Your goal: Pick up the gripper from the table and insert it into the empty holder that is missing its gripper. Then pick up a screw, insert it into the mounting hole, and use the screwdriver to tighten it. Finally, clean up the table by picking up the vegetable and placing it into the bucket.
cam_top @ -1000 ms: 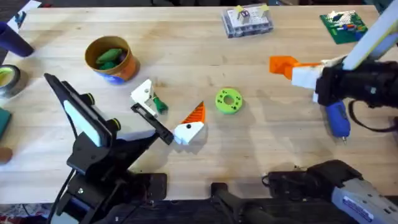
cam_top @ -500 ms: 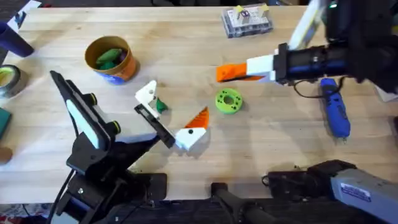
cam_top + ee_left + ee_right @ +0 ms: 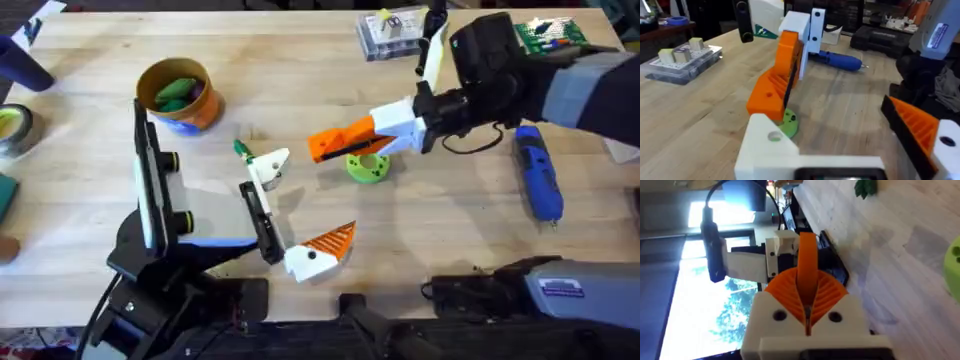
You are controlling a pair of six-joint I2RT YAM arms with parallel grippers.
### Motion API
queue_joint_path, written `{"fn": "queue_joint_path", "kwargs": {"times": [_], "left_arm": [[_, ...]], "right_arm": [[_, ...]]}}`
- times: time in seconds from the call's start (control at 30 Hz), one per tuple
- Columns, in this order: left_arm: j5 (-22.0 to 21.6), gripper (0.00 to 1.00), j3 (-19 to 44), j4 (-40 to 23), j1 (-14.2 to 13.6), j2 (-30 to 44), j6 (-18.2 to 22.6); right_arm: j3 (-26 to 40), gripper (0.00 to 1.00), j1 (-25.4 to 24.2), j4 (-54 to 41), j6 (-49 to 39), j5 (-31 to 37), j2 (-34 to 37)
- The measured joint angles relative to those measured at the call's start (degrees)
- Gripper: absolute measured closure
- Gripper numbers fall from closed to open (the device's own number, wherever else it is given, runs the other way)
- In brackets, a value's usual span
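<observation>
The gripper (image 3: 268, 166) is orange, angular
vegetable (image 3: 243, 151): dark green, lying on the table
right gripper (image 3: 322, 146): closed on the orange gripper piece
left gripper (image 3: 295, 225): cannot tell

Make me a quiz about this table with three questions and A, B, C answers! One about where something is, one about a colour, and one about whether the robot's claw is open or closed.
1. Where is the blue screwdriver?
A. Inside the orange bucket
B. Lying on the table, on the right side
C. On top of the clear box

2. What colour is the disc with a hole in it?
A. Bright green
B. Red
C. Purple

3. How are the fingers of the right gripper?
A. Spread wide open
C. Closed on the orange gripper piece
B. Clamped around the screwdriver

Answers:
1 is B, because the screwdriver lies flat on the wood, apart from everything else.
2 is A, because the disc looks bright green from overhead.
3 is C, because the right wrist view shows the orange pads closed on the orange gripper piece.
</observation>
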State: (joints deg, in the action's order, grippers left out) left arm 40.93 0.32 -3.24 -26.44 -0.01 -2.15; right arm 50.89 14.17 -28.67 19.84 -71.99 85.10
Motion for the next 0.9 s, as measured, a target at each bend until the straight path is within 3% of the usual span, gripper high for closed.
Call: {"fn": "queue_joint_path", "kwargs": {"times": [0.37,0.57,0.9], "left_arm": [[1.4,0.01,0.0,-0.09,0.09,0.0,-0.1],[1.71,0.01,0.0,-0.09,0.09,0.0,-0.15],[1.08,0.01,0.0,-0.06,0.19,0.0,-0.17]], "right_arm": [[0.0,0.991,6.7,-0.52,-2.23,-3.4,0.52],[-0.07,0.991,7.23,-5.75,-5.63,-3.21,0.52],[-0.22,0.991,8.6,4.33,-4.61,-7.9,0.52]]}}
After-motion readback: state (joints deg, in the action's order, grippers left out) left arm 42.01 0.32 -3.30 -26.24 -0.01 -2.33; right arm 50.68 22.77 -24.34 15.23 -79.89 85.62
